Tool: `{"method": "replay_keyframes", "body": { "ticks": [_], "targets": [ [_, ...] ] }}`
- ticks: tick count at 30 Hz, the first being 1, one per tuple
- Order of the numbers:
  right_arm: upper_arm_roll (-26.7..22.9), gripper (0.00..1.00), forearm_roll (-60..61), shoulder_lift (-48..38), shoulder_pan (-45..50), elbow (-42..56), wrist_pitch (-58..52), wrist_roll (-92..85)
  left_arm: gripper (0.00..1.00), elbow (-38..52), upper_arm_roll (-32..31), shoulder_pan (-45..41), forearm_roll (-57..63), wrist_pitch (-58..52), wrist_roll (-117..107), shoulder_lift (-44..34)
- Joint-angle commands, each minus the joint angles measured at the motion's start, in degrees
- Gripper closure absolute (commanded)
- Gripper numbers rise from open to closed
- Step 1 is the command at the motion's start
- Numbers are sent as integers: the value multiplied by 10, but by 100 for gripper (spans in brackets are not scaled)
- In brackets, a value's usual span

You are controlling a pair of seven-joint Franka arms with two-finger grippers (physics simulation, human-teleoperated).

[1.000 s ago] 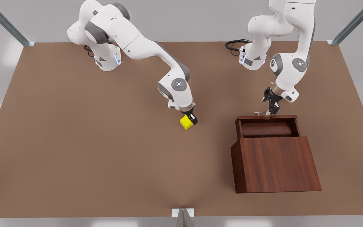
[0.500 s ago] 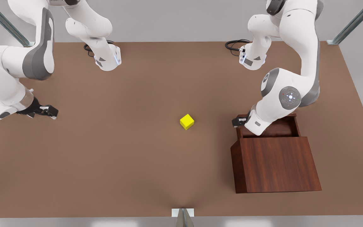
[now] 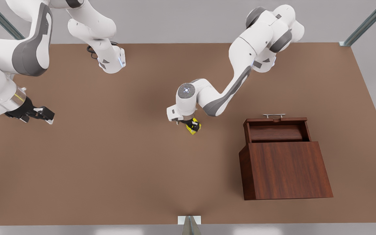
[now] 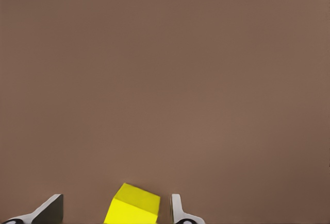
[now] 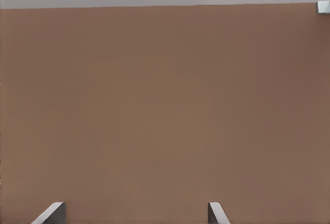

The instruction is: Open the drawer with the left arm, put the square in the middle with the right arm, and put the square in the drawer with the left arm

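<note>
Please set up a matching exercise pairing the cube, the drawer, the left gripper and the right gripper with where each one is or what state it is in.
Things:
1. yellow cube
2. drawer
3. left gripper
4. right gripper

Places or states:
a. pulled out of the cabinet
b. waiting open at the front view's left edge of the table
c. on the tabletop, mid-table
d. open, fingers either side of the cube

Pairs: 1-c, 2-a, 3-d, 4-b

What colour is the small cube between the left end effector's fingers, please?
Bright yellow; the small yellow cube shows best in the left wrist view.
</note>
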Motion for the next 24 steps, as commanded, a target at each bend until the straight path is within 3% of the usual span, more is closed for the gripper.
{"method": "replay_keyframes", "body": {
  "ticks": [1, 7, 24],
  "targets": [
    [0, 0, 0, 0, -3, 0, 1, 0, 0, -3, 0, 0, 26, 3, 1, 0],
    [1, 0, -1, 19, -2, 2, 9, 2, 0, -158, 0, -1, 27, 84, 54, -52],
    [1, 0, 9, 19, -2, 15, 25, 3, 0, -220, 33, -1, 45, 132, 88, -56]
  ]
}}
